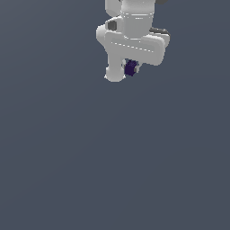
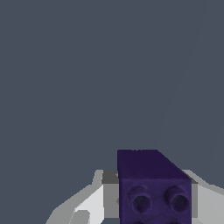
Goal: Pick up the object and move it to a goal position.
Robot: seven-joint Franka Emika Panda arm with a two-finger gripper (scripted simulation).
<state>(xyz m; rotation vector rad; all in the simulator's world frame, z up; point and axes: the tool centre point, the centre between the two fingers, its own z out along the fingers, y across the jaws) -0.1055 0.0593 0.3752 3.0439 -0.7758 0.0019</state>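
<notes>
Purple cube (image 2: 154, 188) in claw (image 1: 130, 72), studs camward

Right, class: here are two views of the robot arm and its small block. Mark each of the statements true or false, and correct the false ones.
1. The block is dark purple. True: the purple block is dark purple in both views.
2. The block lies loose on the grey surface, far from the gripper. False: it sits between the gripper's white fingers.
3. The wrist view shows round holes in one face of the block. True.
4. A second, red block lies on the grey surface. False: only one block is visible.
5. In the exterior view the arm is near the bottom of the picture. False: it is at the top.
</notes>
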